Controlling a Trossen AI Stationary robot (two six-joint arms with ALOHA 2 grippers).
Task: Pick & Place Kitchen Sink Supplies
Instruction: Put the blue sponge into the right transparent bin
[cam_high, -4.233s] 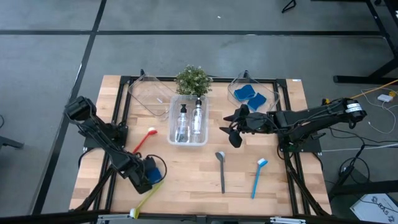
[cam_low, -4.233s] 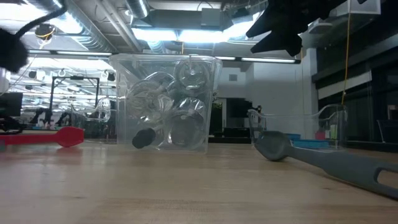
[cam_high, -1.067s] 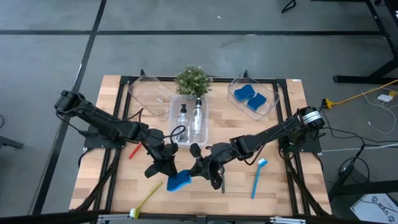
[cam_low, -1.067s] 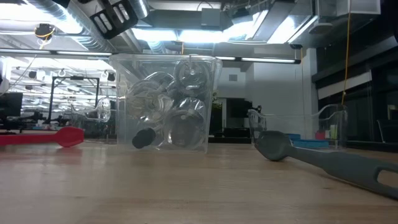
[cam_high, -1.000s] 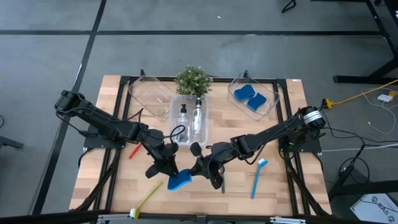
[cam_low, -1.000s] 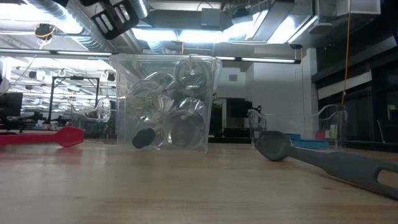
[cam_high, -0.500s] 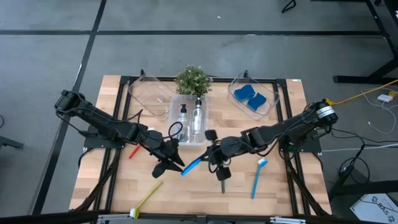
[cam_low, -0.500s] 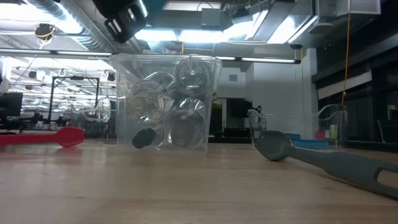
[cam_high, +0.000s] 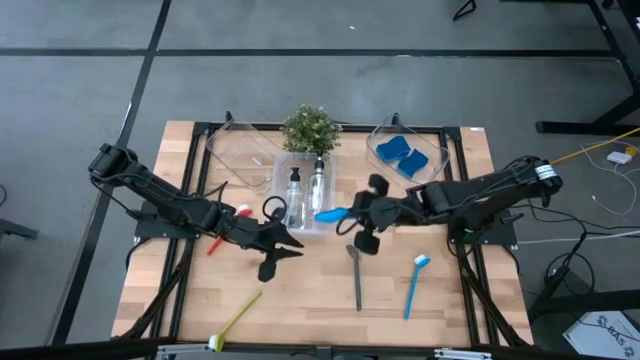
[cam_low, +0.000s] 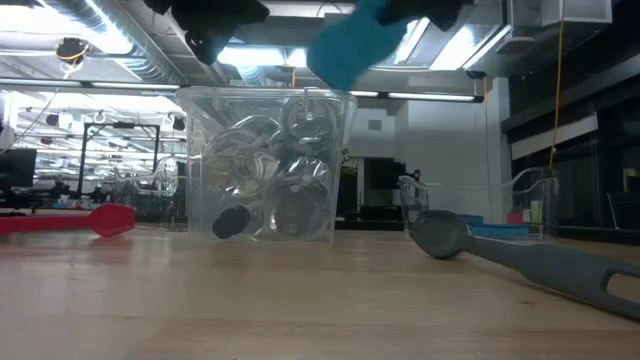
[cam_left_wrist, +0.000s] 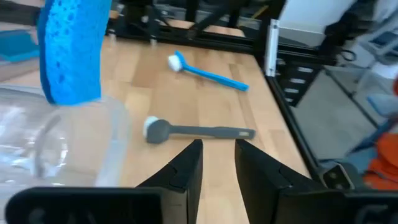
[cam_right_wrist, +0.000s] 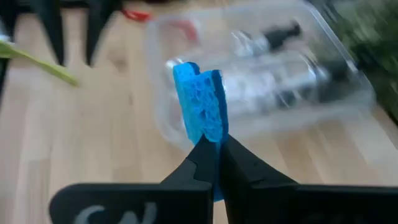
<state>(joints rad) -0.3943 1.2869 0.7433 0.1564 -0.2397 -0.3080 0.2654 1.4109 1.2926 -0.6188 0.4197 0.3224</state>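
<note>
From the low camera I can only see the lower part of the sponge (cam_low: 355, 40), its top cut off by the frame edge, and the grey brush (cam_low: 520, 258) runs out of the picture on one side. On my right wrist camera the bottles (cam_right_wrist: 292, 78) in the clear bin (cam_right_wrist: 186, 81) are smeared, so I can't read any detail, and the yellow-green brush (cam_right_wrist: 37, 62) is cut by the edge. From above, the left gripper (cam_high: 283, 248) is visibly part open.

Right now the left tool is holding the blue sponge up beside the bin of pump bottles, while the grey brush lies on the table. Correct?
Not quite: the right tool holds the blue sponge, pinched edge-on, as the right wrist view shows. The left tool holds nothing. The sponge is up beside the bin of pump bottles, and the grey brush lies on the table.
</note>
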